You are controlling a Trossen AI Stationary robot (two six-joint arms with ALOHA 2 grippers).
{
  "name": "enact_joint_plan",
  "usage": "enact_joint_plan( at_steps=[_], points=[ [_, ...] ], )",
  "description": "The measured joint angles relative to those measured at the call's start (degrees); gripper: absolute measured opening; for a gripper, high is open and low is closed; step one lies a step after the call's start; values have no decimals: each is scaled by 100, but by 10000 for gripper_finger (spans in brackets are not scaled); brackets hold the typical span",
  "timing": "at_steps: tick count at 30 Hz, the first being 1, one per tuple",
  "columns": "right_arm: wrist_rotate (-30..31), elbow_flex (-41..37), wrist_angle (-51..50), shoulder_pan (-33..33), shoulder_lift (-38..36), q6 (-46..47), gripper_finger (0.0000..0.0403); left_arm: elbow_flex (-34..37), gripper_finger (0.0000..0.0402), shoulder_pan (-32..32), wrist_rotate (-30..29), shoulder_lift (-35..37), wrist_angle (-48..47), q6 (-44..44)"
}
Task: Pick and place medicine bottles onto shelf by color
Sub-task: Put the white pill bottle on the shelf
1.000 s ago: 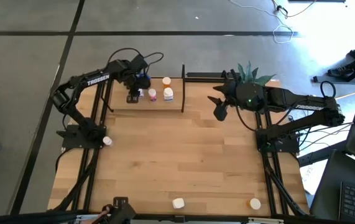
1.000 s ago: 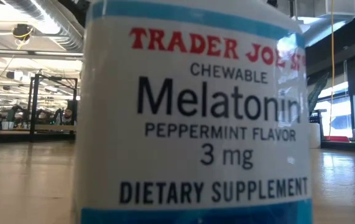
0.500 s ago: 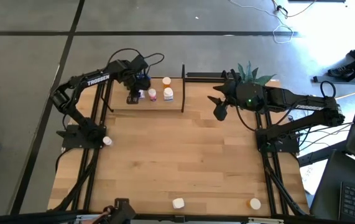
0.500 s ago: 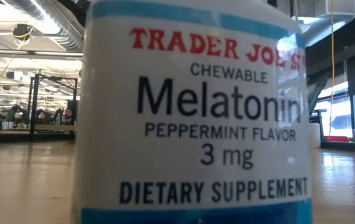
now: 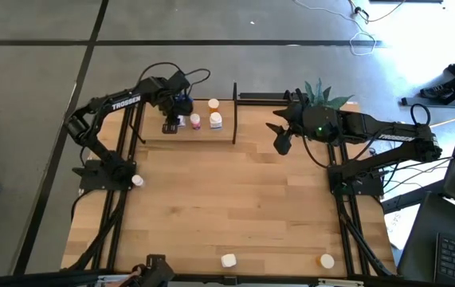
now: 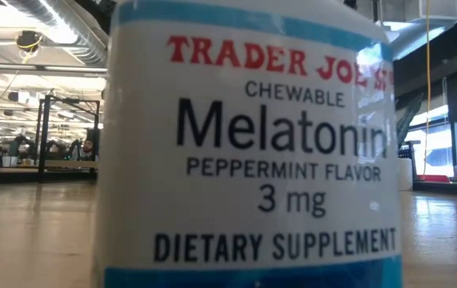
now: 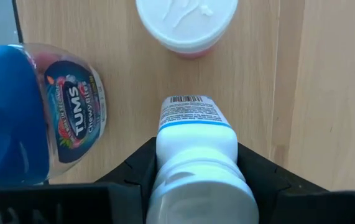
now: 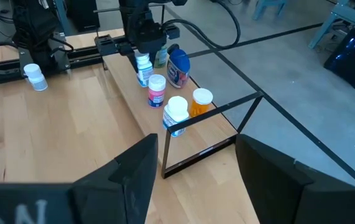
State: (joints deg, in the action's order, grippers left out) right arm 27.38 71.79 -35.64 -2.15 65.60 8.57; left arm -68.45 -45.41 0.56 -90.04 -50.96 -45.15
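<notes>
- Jaws of the left gripper (image 7: 196, 180) are clamped around a white bottle (image 7: 196, 155), one dark finger on each side of it.
- That white bottle is over the shelf (image 5: 155, 137), at the far left part of the tabletop (image 5: 227, 207). I cannot tell if its bottom touches the wood yet.
- Jaws of the right gripper (image 8: 193, 165) are spread wide with nothing between them. That arm waits over the far right part of the tabletop, near the green plant (image 5: 323, 92).
- I think the step now is putting this bottle down on the shelf next to bottles like it.
- Next move, I think: lower it until it stands, let go, and lift away without bumping the blue Tums bottle (image 7: 37, 115) just beside it.
- More bottles wait on the tabletop: one by the left arm's base (image 5: 137, 181), a white-capped one (image 5: 228, 261) and an orange one (image 5: 327, 261) at the near edge.
- Only the right wrist view shows the row on the shelf from the side: a pink bottle (image 8: 156, 89), a white-and-blue bottle (image 8: 176, 115) and an orange bottle (image 8: 201, 102).
- Only the left wrist view shows the grip up close.
- A melatonin bottle (image 6: 248, 144) right in front fills the low view and hides both arms.
</notes>
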Motion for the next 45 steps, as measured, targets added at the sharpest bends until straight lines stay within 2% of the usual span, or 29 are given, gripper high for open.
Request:
enact_joint_plan(
  at_steps=[17,38,45],
  points=[
    [-2,0,0,0,0,0,218,-2,150,7,55,-280,-90,203],
    [-2,0,0,2,0,1,218,2,251,9,23,-293,97,116],
    [-2,0,0,1,0,1,218,2,263,7,-16,-223,42,149]
  ],
)
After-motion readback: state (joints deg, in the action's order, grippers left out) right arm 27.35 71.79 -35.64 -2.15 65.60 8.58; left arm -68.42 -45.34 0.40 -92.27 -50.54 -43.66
